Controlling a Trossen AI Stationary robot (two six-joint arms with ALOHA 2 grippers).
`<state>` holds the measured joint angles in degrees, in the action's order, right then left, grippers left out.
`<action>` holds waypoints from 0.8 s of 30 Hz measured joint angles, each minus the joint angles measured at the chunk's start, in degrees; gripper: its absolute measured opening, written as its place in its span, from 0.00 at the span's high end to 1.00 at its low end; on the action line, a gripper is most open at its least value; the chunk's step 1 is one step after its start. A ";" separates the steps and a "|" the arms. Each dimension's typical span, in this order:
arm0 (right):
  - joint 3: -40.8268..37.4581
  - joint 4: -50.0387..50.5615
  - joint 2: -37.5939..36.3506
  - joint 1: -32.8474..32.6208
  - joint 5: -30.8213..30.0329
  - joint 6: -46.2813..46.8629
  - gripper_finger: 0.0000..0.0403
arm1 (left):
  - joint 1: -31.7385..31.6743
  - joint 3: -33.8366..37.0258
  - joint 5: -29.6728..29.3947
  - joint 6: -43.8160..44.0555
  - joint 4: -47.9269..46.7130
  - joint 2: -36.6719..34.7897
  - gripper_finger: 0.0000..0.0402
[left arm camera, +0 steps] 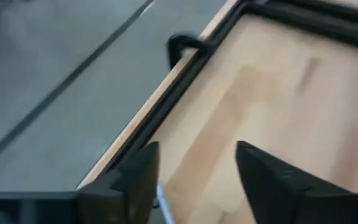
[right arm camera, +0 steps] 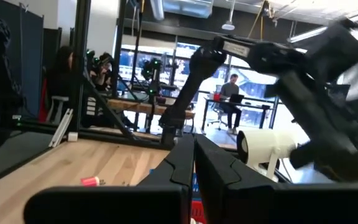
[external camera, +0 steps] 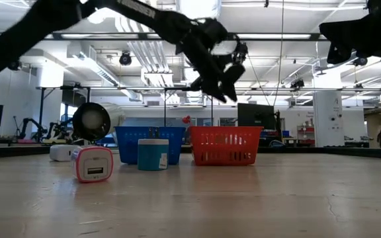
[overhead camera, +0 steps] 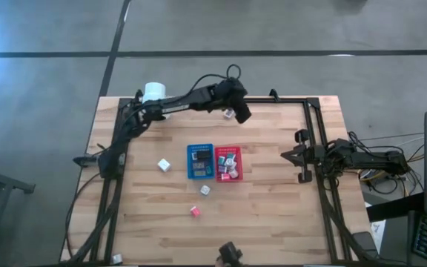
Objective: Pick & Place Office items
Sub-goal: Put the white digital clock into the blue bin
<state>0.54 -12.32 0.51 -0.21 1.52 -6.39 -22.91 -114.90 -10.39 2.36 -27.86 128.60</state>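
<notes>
The left gripper (overhead camera: 241, 113), fingers spread and empty, hangs above the wooden table's (overhead camera: 273, 215) far edge with bare boards beside it, while small cube-shaped office items (overhead camera: 164, 165) lie near the blue perforated tray (overhead camera: 199, 149) and red perforated tray (overhead camera: 228, 150); the right gripper (overhead camera: 286, 155), shut, waits at the right rail.

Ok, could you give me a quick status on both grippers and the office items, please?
Left gripper open near table's far edge, nothing between fingers. Right gripper shut, parked at right side. Items in blue tray and red tray; several cubes loose. Nothing obstructing.

Overhead looks straight down; low camera looks level; both share trays (overhead camera: 213, 162).
</notes>
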 joint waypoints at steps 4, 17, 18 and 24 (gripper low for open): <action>0.00 0.07 0.07 0.04 -0.03 -0.08 0.98 | -2.86 -10.35 0.19 2.59 -11.23 7.13 0.32; 0.04 -0.37 -0.02 0.48 -0.13 -2.65 0.98 | -10.23 -15.27 8.44 3.19 -21.57 14.16 0.24; 0.04 -0.40 0.01 0.49 -0.14 -2.88 0.98 | -10.30 -15.28 8.56 2.59 -21.80 14.16 0.24; 0.04 -0.48 -0.04 0.76 -0.15 -3.54 0.98 | -8.88 -17.59 9.48 -1.39 -21.58 13.63 0.25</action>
<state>0.58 -12.80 0.47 0.56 1.37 -9.94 -31.79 -132.49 -0.91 0.97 -49.43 142.23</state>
